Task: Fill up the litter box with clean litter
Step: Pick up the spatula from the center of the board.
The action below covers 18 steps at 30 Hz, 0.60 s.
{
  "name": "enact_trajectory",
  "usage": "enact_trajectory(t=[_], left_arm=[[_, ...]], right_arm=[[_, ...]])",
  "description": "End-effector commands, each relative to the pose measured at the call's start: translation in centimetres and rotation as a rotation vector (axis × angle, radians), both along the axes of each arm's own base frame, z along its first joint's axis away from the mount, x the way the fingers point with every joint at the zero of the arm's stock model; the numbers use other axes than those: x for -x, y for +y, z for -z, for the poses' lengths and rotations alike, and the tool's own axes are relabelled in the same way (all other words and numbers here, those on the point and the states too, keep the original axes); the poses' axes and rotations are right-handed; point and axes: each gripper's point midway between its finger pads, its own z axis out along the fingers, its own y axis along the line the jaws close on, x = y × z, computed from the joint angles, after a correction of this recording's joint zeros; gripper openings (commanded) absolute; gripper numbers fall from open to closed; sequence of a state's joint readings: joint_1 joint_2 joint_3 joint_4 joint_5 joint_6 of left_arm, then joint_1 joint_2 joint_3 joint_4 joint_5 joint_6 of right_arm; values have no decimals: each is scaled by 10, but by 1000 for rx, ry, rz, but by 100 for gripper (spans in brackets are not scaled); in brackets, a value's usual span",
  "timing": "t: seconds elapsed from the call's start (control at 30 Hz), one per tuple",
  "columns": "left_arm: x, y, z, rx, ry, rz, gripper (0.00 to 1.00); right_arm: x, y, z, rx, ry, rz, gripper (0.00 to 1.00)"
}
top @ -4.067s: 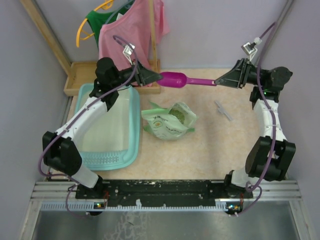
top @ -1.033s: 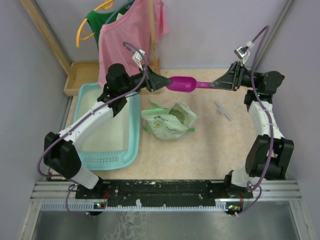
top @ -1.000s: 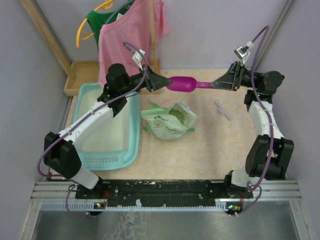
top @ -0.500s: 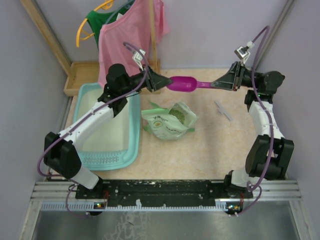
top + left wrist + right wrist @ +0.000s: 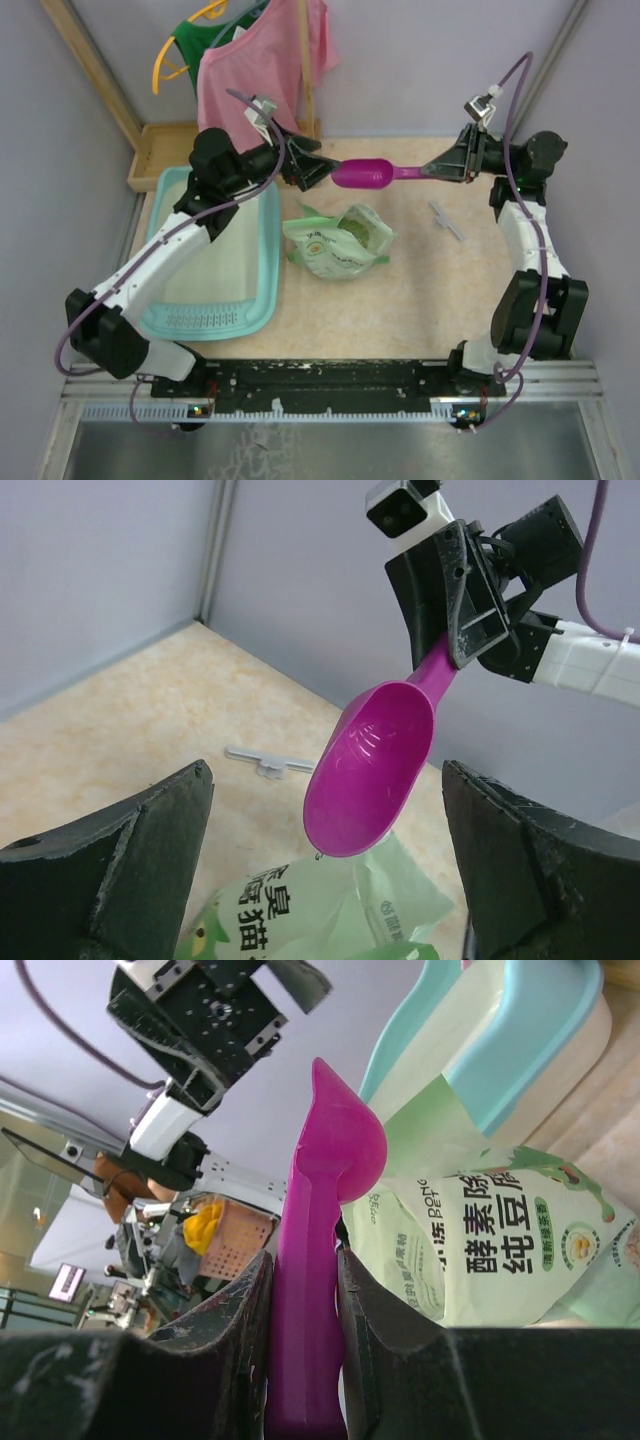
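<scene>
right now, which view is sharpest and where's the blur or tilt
Left wrist: scoop crisp, its own fingers dark and soft in the foreground. Right wrist: scene tilted sideways, bag print sharp, near fingers blurred. Top external: even light, only faint shadows.

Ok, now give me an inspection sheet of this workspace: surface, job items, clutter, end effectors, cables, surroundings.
Surface: beige table, no spill seen.
Job's things: litter box at left, no litter seen in it; clean litter inside the open bag at centre.
Clutter: small grey item right of the bag; wooden tray behind the box.
End effectors: right end effector shut on the magenta scoop by its handle, bowl empty; left end effector open, apart from the bowl.
Cables: purple cables loop along both arms, snagging nothing.
Surroundings: pale walls; pink garment and green garment hanging behind.
</scene>
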State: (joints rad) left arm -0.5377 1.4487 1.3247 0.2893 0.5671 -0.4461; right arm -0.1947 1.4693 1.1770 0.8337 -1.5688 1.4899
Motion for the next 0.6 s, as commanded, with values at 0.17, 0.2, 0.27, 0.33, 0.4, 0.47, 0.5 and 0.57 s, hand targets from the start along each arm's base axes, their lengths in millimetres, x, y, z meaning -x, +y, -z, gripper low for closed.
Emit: enact_trajectory(t=[0.17, 0.2, 0.27, 0.33, 0.4, 0.47, 0.5, 0.57], left_arm=[[32, 37, 1, -232, -230, -41, 78], [35, 41, 6, -265, -229, -49, 76], [42, 51, 22, -336, -206, -58, 76], [47, 60, 31, -386, -202, -69, 75], [50, 66, 40, -430, -199, -84, 73], [51, 71, 48, -461, -191, -99, 71], [51, 73, 53, -475, -185, -104, 71], [50, 75, 58, -488, -181, -107, 70]], right_arm=[[20, -5, -23, 36, -77, -16, 0], [22, -6, -25, 38, -81, -14, 0], [27, -10, -29, 42, -83, -11, 0], [30, -15, -33, 45, -85, -2, 0], [33, -17, -38, 48, -93, -1, 0], [35, -17, -45, 47, -97, 2, 0], [35, -17, -52, 47, -104, 6, 0], [33, -17, -71, 53, -142, 16, 0]])
